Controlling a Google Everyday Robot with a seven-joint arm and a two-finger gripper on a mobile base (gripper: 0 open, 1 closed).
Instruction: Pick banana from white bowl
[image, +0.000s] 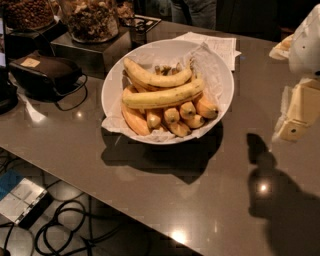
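So, biggest thing first: one glossy brown table (200, 200) fills most of the frame. One white bowl (111, 85) sits on it up toward the far side, lined with crumpled paper. The gripper (295, 120) hangs at the right edge of the frame, well apart from the bowl and clear of its rim. It's cropped by the frame, but it's fully open. It isn't holding anything that I can see.

The banana (162, 95) lies on top of the pile in the middle of the bowl. Its long axis runs across the frame, with the right end tipped slightly up. That right end is the one nearer the gripper, so my guess is the reach goes leftward in frame and then down, with the jaws turned across the banana's width.

Counting fruit: two long ones, the target and a slimmer banana (155, 77) just behind, touching it. Under them are the short bananas (172, 116), maybe seven, though they overlap. One stack of paper sheets (215, 45) sits behind the bowl.
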